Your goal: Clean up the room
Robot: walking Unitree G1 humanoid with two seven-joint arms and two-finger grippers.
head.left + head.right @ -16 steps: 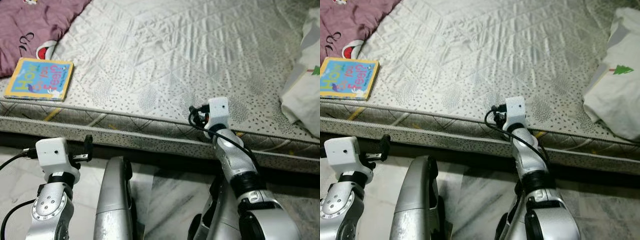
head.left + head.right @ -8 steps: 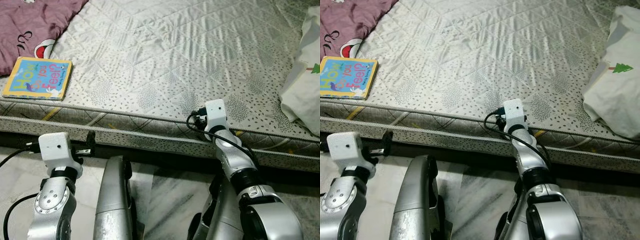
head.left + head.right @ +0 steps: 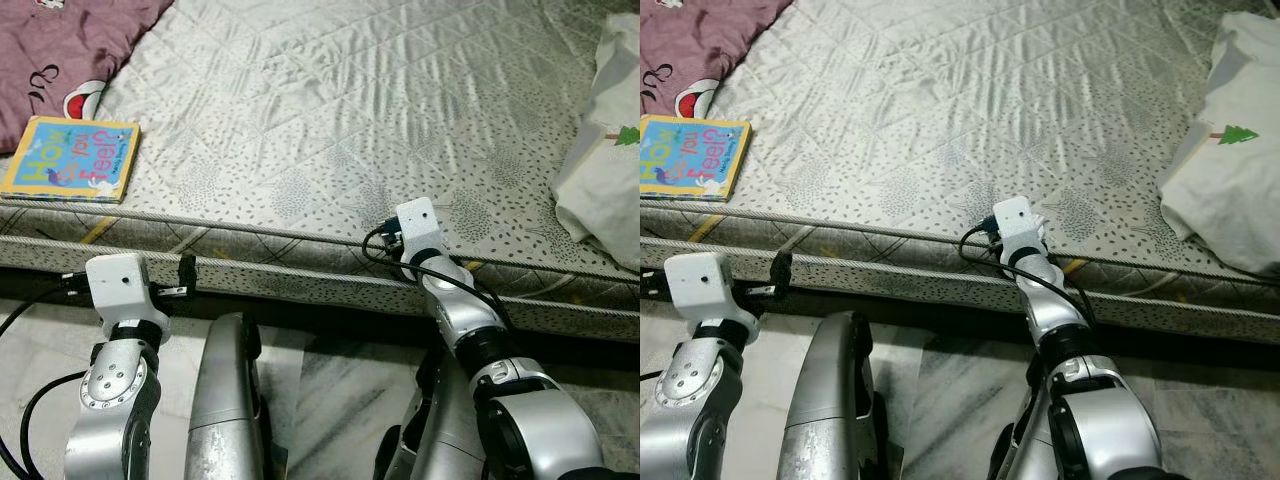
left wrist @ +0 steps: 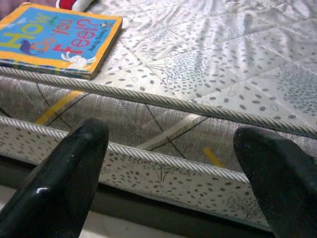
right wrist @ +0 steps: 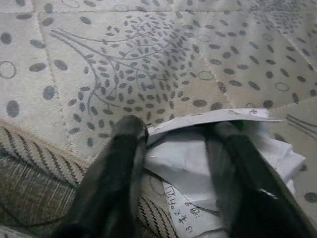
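Now one book (image 3: 70,159) on the mattress (image 3: 330,120) — right tool (image 5: 173,134) closing around one crumpled paper (image 5: 198,163), left tool (image 4: 168,158) released.

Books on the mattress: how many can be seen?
1. The book lies flat near the mattress edge on the robot's left, beside the purple blanket. Others may be hidden.

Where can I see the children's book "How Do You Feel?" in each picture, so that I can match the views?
Left eye view: book, far left, on the mattress near its edge.
Right eye view: book, far left edge.
Left wrist view: book, beyond the open left gripper.
Right wrist view: not in it.
Shared landmark: mattress's piped edge.
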